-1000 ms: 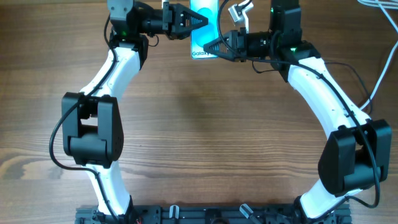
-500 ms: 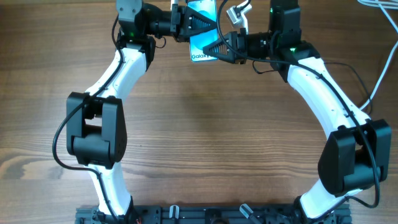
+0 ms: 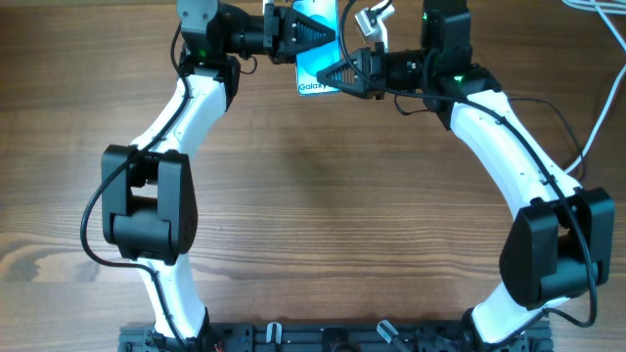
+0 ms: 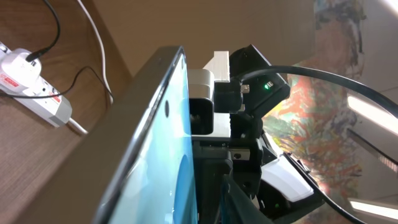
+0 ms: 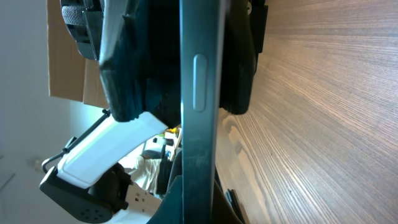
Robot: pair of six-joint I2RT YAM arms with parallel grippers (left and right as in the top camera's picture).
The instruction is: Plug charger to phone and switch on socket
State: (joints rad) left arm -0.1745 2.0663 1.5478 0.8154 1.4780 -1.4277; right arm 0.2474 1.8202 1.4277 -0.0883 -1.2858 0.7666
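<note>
The phone (image 3: 309, 80) is held screen-up at the far edge of the table (image 3: 313, 196). The right gripper (image 3: 328, 73) is clamped on its right edge, while the left gripper (image 3: 323, 31) is set against its left edge, grip not determinable. Before the charger (image 4: 58, 25) is fetched from beside the socket (image 4: 37, 87), a single firm hold should be settled and the port end kept clear, so the phone is not twisted between the arms.

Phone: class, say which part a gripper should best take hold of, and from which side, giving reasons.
Pinch the phone by its flat faces, jaws over a long edge near mid-length, coming in from the side. It is thin and broad, so the faces give most contact. Avoid the side button and short ends.
</note>
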